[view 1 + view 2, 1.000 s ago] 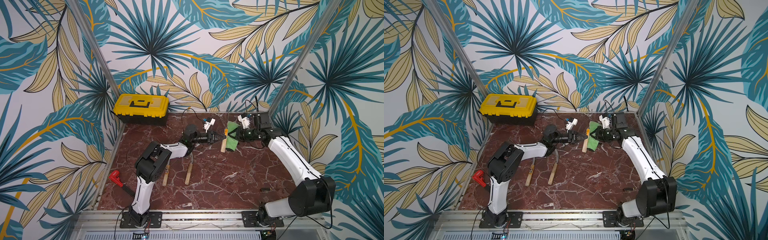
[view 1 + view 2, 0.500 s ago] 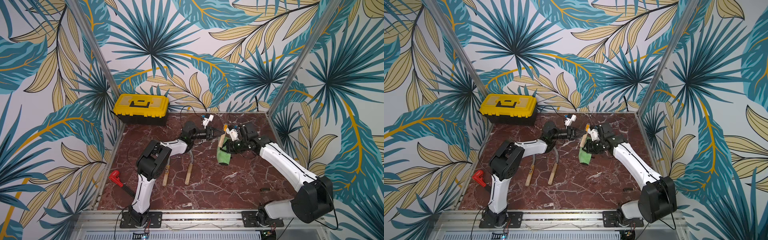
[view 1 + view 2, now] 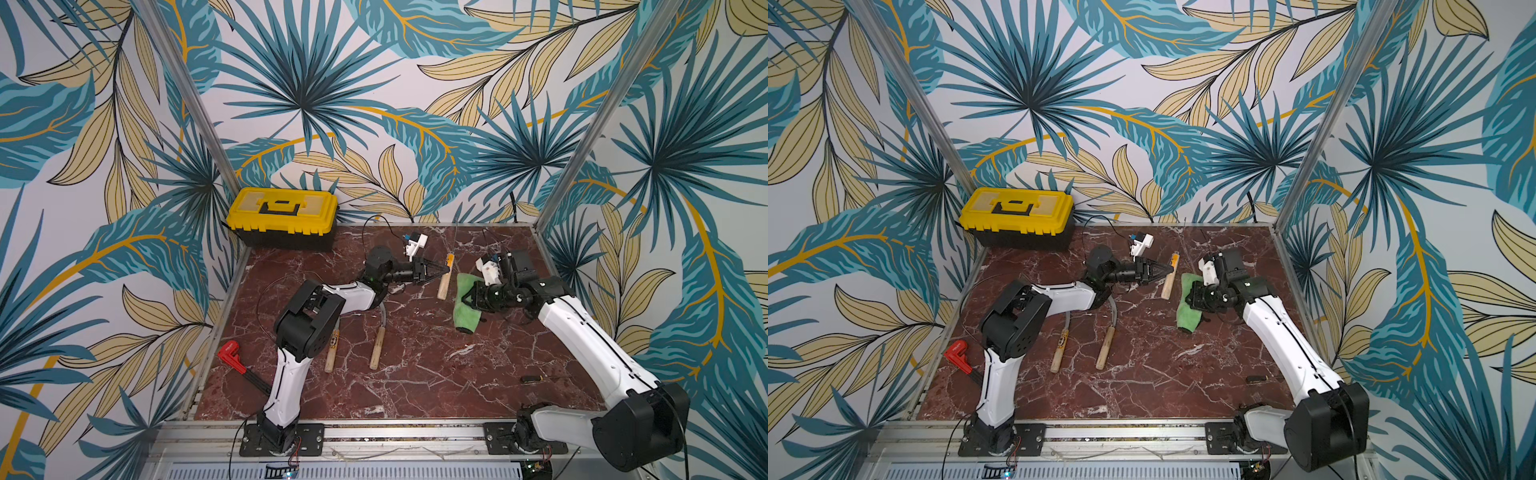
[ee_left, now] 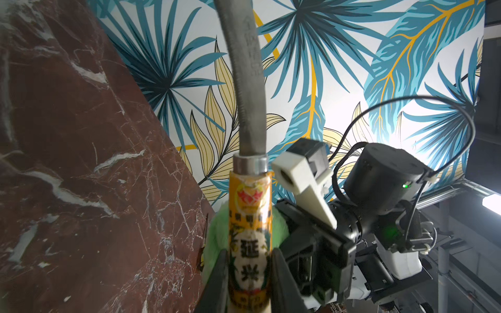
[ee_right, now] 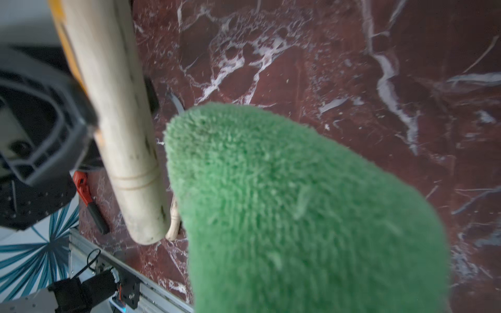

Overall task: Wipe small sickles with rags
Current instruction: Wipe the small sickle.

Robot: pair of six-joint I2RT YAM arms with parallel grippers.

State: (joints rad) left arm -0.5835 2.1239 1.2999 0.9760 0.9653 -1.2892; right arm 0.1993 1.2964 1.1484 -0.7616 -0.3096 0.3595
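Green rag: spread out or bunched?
Bunched: the green rag is a narrow folded roll clamped in the right gripper, not laid flat.

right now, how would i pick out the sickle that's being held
From the yellow toolbox at the back, look across to the left gripper. It grips this sickle off the table by its orange-labelled handle; the other two sickles lie flat.

Left gripper (image 4: 249, 267) fingers clamped either side of sickle (image 4: 249, 216) handle, over orange label. Metal ferrule above label. Grey blade curves away toward leaf-print wall (image 4: 311, 67). Green rag (image 4: 217, 235) directly behind handle, contact unclear. Right arm (image 4: 379, 176) with white camera mount close beside rag. Red marble table (image 4: 81, 162) edge meets wall.
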